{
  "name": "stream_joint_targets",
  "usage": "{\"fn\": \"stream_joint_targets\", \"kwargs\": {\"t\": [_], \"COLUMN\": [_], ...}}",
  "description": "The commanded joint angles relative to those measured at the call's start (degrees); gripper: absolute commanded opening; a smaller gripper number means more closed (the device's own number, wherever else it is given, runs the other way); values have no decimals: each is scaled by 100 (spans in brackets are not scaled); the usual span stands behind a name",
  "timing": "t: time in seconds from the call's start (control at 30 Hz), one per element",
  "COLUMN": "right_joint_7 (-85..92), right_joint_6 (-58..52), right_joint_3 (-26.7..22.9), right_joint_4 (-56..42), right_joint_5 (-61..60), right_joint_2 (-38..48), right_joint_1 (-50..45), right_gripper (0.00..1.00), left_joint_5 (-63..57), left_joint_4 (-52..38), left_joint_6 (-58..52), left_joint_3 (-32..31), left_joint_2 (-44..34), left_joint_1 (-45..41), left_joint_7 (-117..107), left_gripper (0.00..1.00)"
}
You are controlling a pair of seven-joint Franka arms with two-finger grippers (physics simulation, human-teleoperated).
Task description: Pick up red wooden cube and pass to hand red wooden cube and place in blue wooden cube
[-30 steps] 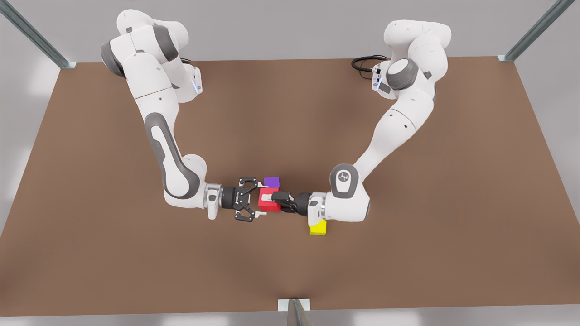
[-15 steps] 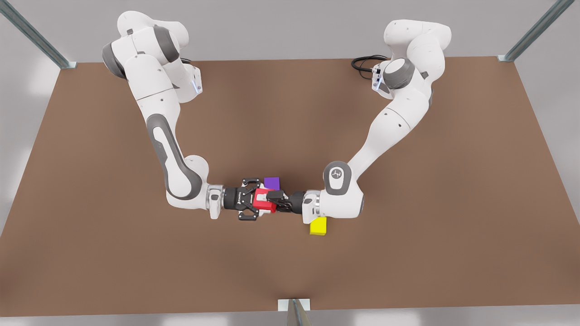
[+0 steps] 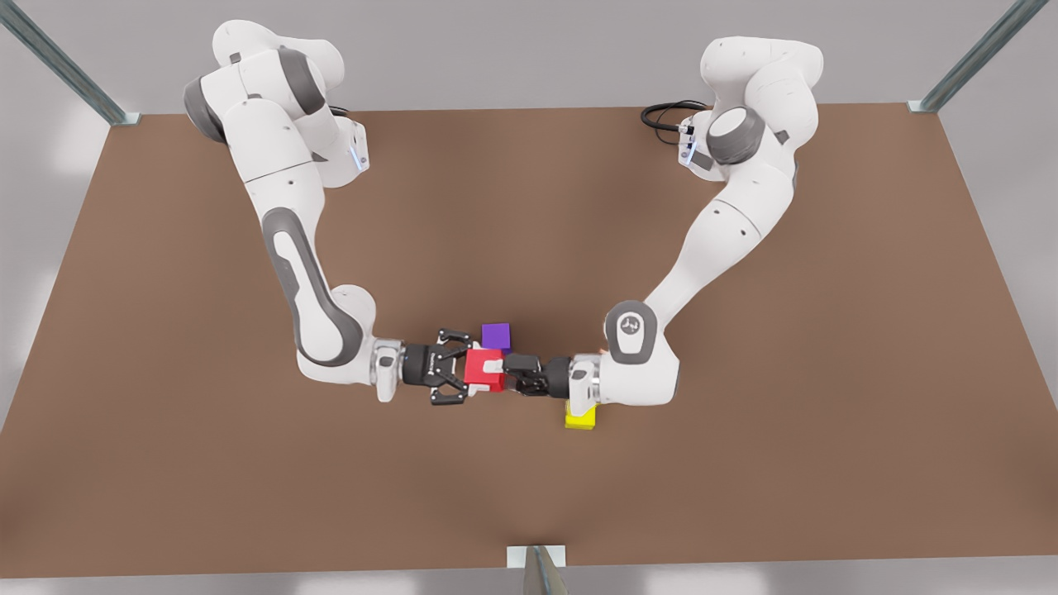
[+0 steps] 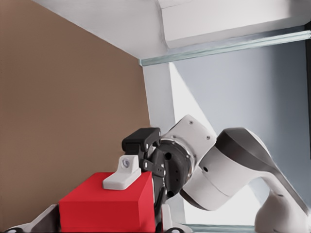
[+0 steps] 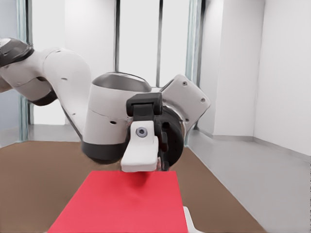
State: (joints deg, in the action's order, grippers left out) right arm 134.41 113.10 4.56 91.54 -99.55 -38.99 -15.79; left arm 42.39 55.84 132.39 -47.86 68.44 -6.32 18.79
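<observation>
Held off the brown tabletop (image 3: 529, 207), near its middle and toward the camera edge: red wooden cube (image 3: 483, 369), caught between the two grippers that meet there nose to nose.

Left gripper (image 3: 469, 370), on the arm coming in from the front view's left, closed on the cube across its two side faces, black finger links spread just wide enough to flank it. In the left wrist view, seen close up as a plain bright red block (image 4: 102, 208) with sharp edges and flat, unmarked faces. In the right wrist view, seen as a broad red top face (image 5: 121, 204).

Right gripper (image 3: 506, 369), on the arm from the front view's right, one white fingertip on the top face of the cube, wrist level with the table. Clamped or let go: cannot tell, since the other fingertip is hidden behind the cube.

Just behind the cube, resting on the table: a purple cube (image 3: 496, 335), apart from both grippers. Partly tucked under the right arm's wrist: a yellow cube (image 3: 580, 420), also on the table.

Around the table: pale grey walls, slanting metal frame posts (image 3: 66, 66) at the far corners, a looped black cable (image 3: 661, 116) beside the right arm's base.
</observation>
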Motion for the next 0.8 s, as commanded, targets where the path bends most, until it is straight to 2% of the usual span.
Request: {"fn": "stream_joint_targets", "kwargs": {"t": [0.0, 0.2, 0.23, 0.27, 0.3, 0.33, 0.37, 0.4, 0.5, 0.53, 0.57, 0.67, 0.77], "right_joint_7": [7, 24, 7, -116, -695, -1846, -3023, -4009, -5732, -6303, -6725, -7710, -7860], "right_joint_6": [-16, -51, -104, -235, -332, -473, -736, -763, -719, -649, -421, 115, 397], "right_joint_3": [2, -42, -51, -51, -51, -60, -60, -86, -613, -702, -719, -781, -781], "right_joint_4": [-4, -4, -75, -75, -66, 136, 162, 400, 681, 672, 690, 988, 1437], "right_joint_5": [6, 234, 603, 1209, 1956, 2449, 3028, 3845, 6315, 6851, 7432, 9331, 9797], "right_joint_2": [5, 23, 23, 49, 119, 383, 497, 778, 1376, 1473, 1535, 1675, 2035], "right_joint_1": [32, 226, 392, 612, 805, 903, 1069, 1236, 1263, 1263, 1263, 1254, 1210], "right_gripper": [71, 71, 71, 71, 72, 72, 72, 72, 72, 72, 71, 71, 71], "left_joint_5": [-12, -117, -546, -829, -1785, -3743, -5625, -6647, -6604, -5903, -4705, -4688, -4521], "left_joint_4": [24, 68, 59, 59, -55, -64, -12, -38, -3, 1127, 3072, 2695, 2678], "left_joint_6": [-407, -1593, -2330, -3690, -4993, -5679, -6136, -6568, -6736, -5815, -4389, -4731, -4784], "left_joint_3": [-13, -22, 31, 49, 304, 269, 269, 269, 295, 1477, 4291, 4320, 4329], "left_joint_2": [-33, -85, -129, -59, -138, -1006, -1719, -2361, -3012, -4081, -5700, -5385, -5130], "left_joint_1": [166, 913, 1212, 1967, 2468, 2672, 2365, 2153, 2530, 2155, 213, 123, 79], "left_joint_7": [116, 1, -25, -1814, -2003, -1994, -2037, -2915, -3259, -2979, -2004, -1915, -1879], "left_gripper": [100, 100, 100, 100, 100, 100, 100, 100, 100, 100, 100, 100, 100]}}
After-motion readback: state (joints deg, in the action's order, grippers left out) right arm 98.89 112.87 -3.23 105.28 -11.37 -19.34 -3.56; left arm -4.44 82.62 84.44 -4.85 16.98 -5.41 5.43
